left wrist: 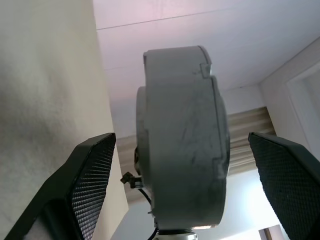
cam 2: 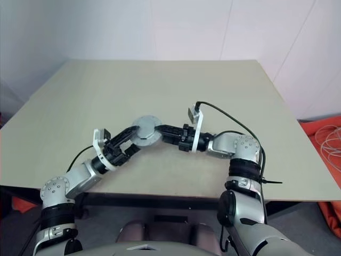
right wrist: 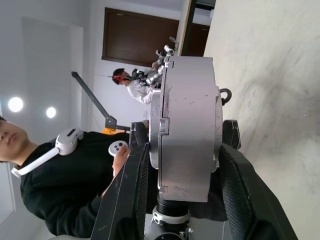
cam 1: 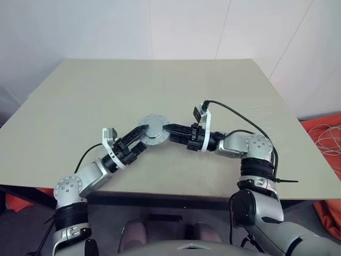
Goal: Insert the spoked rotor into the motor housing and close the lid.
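The motor housing (cam 1: 154, 129), with the lid's plain silver face (cam 2: 146, 129) on top, is a thick round metal drum held level a little above the table. My right gripper (cam 1: 170, 130) comes in from the right and is shut on the drum's flat faces (right wrist: 187, 125), one finger (right wrist: 127, 192) on each side. My left gripper (cam 1: 141, 134) reaches in from the left and is open. Its two fingers (left wrist: 90, 175) stand wide on either side of the drum (left wrist: 182, 135) without touching it. The spoked rotor is hidden.
The beige table (cam 1: 160, 85) stretches bare behind and beside the grippers, and its front edge (cam 1: 176, 194) is close below them. A black cable (cam 1: 240, 114) arcs over my right wrist. A person in black (right wrist: 60, 175) with a headset and a controller shows in the right wrist view.
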`<state>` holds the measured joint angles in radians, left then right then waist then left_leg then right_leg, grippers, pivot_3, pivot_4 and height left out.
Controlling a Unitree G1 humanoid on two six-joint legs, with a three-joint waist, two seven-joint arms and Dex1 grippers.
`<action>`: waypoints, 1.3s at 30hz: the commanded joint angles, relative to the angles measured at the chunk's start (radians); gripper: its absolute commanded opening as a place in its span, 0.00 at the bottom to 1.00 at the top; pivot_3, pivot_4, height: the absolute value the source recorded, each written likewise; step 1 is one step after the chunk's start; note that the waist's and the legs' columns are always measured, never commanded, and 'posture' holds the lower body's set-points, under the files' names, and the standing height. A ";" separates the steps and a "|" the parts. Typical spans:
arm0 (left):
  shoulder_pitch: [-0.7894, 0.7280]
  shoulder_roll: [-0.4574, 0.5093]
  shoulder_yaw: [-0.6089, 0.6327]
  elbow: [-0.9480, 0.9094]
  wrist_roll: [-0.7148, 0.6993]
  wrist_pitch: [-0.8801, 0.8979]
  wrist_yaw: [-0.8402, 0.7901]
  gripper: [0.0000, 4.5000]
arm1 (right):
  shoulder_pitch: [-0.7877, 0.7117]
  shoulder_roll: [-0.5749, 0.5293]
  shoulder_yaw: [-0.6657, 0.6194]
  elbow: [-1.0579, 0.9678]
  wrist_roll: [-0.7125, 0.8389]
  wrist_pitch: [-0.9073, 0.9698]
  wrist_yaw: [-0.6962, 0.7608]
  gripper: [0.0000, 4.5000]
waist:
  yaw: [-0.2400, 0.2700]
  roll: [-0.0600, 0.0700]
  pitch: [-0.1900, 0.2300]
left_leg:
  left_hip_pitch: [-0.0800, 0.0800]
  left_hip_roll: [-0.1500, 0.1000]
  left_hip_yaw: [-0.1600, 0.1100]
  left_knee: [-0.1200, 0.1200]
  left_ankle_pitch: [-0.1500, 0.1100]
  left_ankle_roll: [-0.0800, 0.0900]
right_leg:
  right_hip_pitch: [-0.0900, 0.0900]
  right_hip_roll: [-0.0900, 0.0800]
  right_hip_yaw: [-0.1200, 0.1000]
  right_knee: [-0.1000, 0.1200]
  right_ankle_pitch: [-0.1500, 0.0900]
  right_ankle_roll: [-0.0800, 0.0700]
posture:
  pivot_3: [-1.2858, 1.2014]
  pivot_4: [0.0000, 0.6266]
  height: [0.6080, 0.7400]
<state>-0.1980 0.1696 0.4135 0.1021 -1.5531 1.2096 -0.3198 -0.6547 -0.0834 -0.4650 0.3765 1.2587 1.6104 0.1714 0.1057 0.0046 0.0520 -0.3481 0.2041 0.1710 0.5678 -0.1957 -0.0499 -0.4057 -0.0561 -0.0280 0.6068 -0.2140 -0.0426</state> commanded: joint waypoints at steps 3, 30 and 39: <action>-0.020 0.003 -0.013 -0.018 -0.072 -0.014 0.001 0.87 | -0.012 0.010 0.002 -0.056 0.104 0.004 -0.018 0.44 | 0.000 0.000 0.000 | 0.000 0.000 0.000 0.001 0.000 0.000 | 0.000 0.000 0.000 0.000 -0.001 0.002 | 0.52 0.00 1.00; 0.008 0.032 -0.070 -0.037 -0.154 -0.057 0.025 0.46 | 0.064 0.045 0.064 -0.160 0.083 -0.094 -0.067 0.81 | 0.001 -0.001 0.000 | 0.000 0.000 -0.002 0.005 0.000 0.000 | 0.002 0.000 0.000 0.001 0.001 0.007 | 0.52 0.00 1.00; 0.021 0.044 -0.069 -0.043 -0.170 -0.066 0.031 0.46 | 0.064 0.030 0.028 -0.074 0.092 -0.089 -0.146 1.00 | 0.001 -0.001 0.000 | 0.000 0.000 -0.002 0.006 0.000 0.000 | 0.003 0.000 0.000 0.001 0.001 0.007 | 0.52 0.00 1.00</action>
<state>-0.1687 0.2049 0.3359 0.1046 -1.6674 1.1517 -0.2768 -0.5735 -0.0449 -0.4213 0.2936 1.3335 1.5226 0.0456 0.1067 0.0039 0.0516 -0.3486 0.2041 0.1692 0.5737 -0.1957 -0.0500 -0.4025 -0.0563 -0.0280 0.6082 -0.2127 -0.0352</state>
